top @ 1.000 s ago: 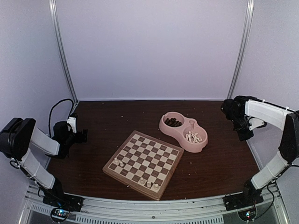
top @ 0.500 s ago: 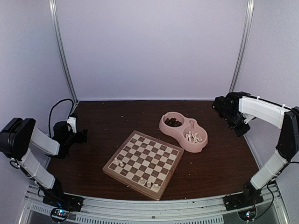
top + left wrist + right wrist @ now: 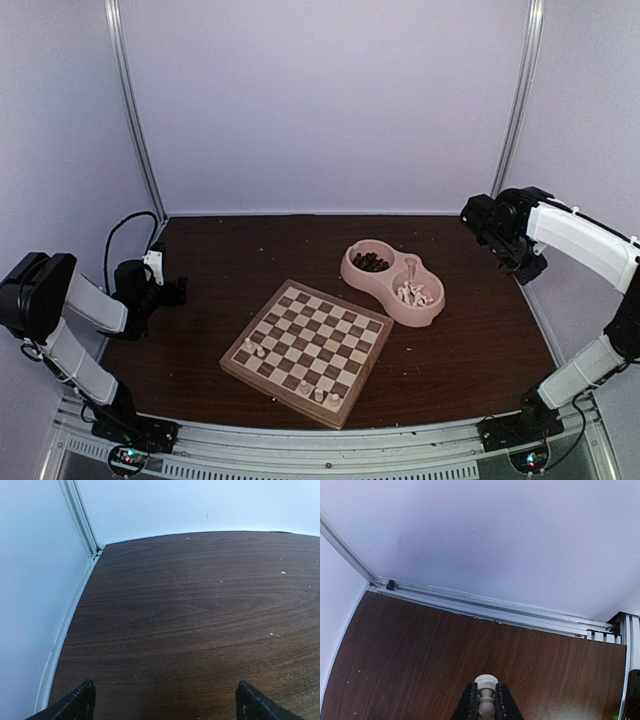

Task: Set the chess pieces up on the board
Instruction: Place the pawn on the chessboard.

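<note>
Sitting toward the right of the dark wooden table: a pink bowl with two cups. Lying heaped in its back cup: tiny dark brown figures. Looping near the left wall: a black cable.

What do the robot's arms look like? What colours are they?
The left arm and right arm match: smooth white tubes linked by chunky black joints. The left tool and right tool each have two flat black fingers. A thin black cable loops beside the left arm.
</note>
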Robot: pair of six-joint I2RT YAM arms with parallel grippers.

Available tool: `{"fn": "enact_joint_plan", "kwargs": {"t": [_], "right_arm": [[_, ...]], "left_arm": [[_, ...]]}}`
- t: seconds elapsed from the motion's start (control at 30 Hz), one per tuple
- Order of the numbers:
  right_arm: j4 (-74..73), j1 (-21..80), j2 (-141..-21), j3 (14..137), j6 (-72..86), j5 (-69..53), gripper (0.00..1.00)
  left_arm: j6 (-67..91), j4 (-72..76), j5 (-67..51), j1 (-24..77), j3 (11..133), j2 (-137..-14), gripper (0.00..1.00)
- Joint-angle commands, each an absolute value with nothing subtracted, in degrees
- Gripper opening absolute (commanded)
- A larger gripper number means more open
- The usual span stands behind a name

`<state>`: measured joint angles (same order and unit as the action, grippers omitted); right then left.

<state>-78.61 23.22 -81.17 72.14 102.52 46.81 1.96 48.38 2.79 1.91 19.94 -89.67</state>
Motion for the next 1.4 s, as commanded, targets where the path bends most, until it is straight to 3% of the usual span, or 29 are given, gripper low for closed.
{"fn": "enact_joint_plan", "kwargs": {"t": [0.0, 0.23, 0.83, 1.03, 1.37], "right_arm": [[-91.75, 25.35, -87.46, 78.09, 107.79, 55.8, 0.0], [-96.94, 25.95, -94.82, 84.81, 103.84, 56.8, 0.0], [-63.99, 26.97, -76.86, 66.65, 81.46, 53.57, 0.0], [-59.81, 26.19, -76.55, 66.04, 74.55, 48.99, 0.0], [-35.03, 24.96, -66.9, 54.69, 52.44, 37.51, 0.0]], "left_arm": [[1.6, 50.19, 2.74, 1.41, 20.56, -89.83, 0.98], [1.61, 50.24, 2.78, 1.36, 20.52, -89.84, 0.98], [1.6, 50.23, 2.76, 1.41, 20.56, -89.84, 0.98], [1.59, 50.23, 2.73, 1.41, 20.52, -89.83, 0.98], [1.58, 50.24, 2.82, 1.41, 20.57, -89.85, 0.98]]}}
